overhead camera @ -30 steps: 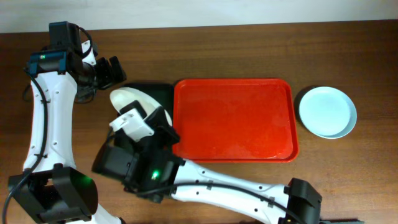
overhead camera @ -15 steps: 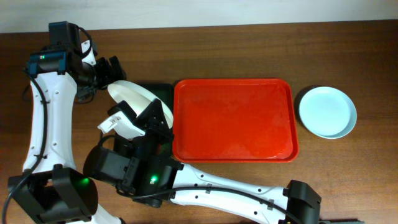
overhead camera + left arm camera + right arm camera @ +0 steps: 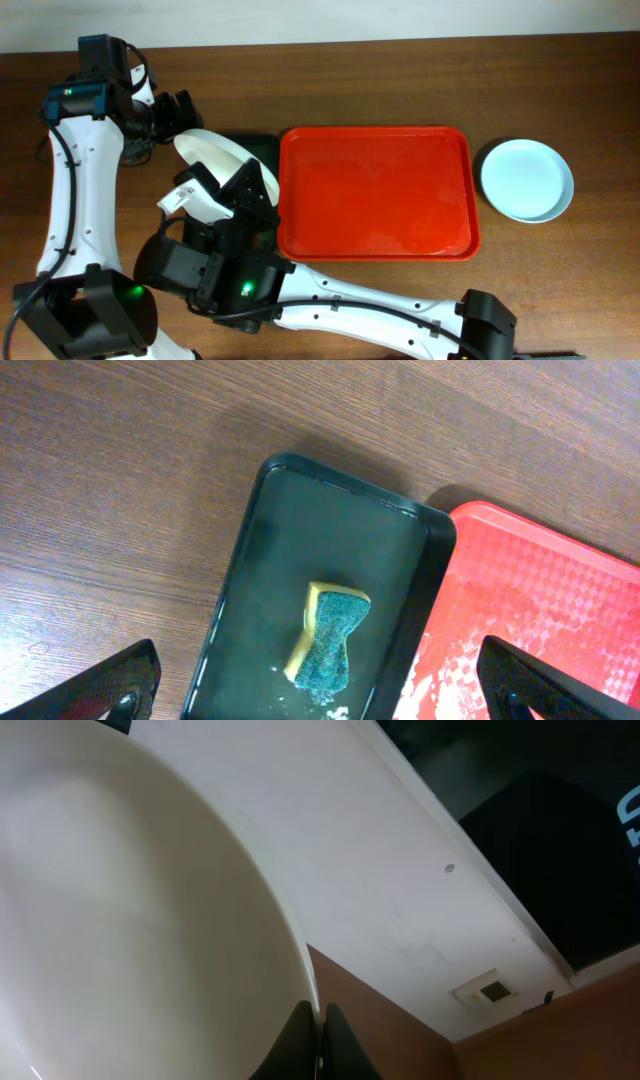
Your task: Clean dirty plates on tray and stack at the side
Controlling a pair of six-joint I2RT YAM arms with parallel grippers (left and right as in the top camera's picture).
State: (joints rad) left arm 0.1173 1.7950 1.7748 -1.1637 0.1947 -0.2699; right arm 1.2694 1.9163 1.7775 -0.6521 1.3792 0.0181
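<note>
A white plate [image 3: 212, 152] is tilted up on edge over the dark tray's left end, with my right gripper [image 3: 247, 183] shut on its rim. In the right wrist view the plate [image 3: 130, 920] fills the left side and the gripper [image 3: 319, 1038] pinches its thin edge. My left gripper [image 3: 186, 110] hangs open just up and left of that plate. In its wrist view the left gripper [image 3: 325, 695] spans the dark tray. The red tray [image 3: 375, 190] lies bare in the middle. A pale blue-green plate [image 3: 527, 180] rests on the table to its right.
A small dark tray [image 3: 270, 560] lies against the red tray's [image 3: 540, 610] left edge and holds a yellow and blue-green sponge [image 3: 332, 635] with a few white flecks beside it. Wood table surrounds both trays.
During the first half second my right arm swung the white plate up and left, toward the left gripper. It has barely moved since. The left arm has not moved.
</note>
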